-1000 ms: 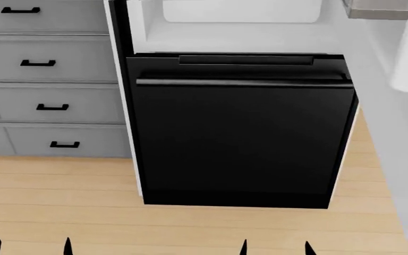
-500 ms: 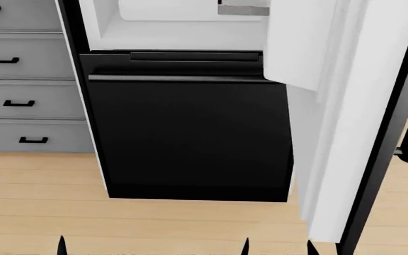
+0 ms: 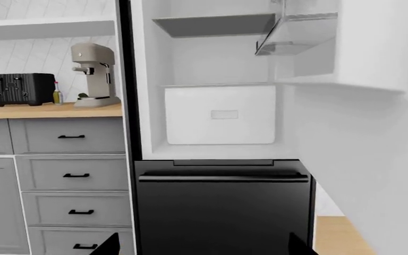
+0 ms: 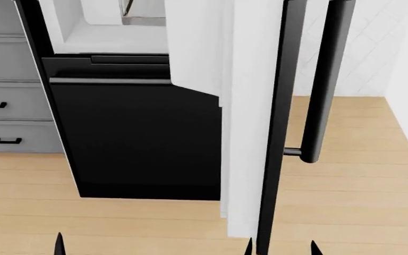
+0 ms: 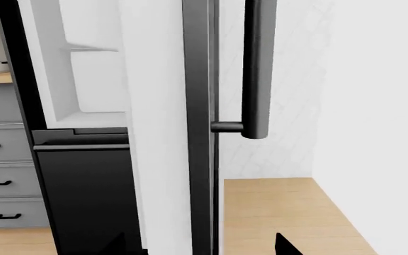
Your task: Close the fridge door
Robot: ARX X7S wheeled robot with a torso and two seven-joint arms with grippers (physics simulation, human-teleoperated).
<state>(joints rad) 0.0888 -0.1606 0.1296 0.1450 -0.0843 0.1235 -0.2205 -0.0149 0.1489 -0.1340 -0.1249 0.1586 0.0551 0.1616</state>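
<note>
Your fridge door (image 4: 250,122) stands wide open, edge-on to you, just right of centre in the head view. Its glossy black edge and white moulded lining run from the top of the view down to the wooden floor (image 4: 346,175). A dark vertical bar handle (image 4: 322,79) sits on the door's right, outer face, its lower mount showing about halfway down.

To the left of the door, the black freezer drawer front (image 4: 136,138) fills the lower fridge, and the white interior opens above it. Grey cabinet drawers (image 4: 2,101) with small black handles lie further left. From your left wrist camera, a worktop (image 3: 48,110) carries a black toaster (image 3: 23,88) and a beige coffee machine (image 3: 94,74).

Your left claw (image 4: 19,245) and right claw (image 4: 280,247) show only as dark fingertips at the near edge, apart from the door. Each pair of tips is spread and grasps nothing, so both claws are released.
</note>
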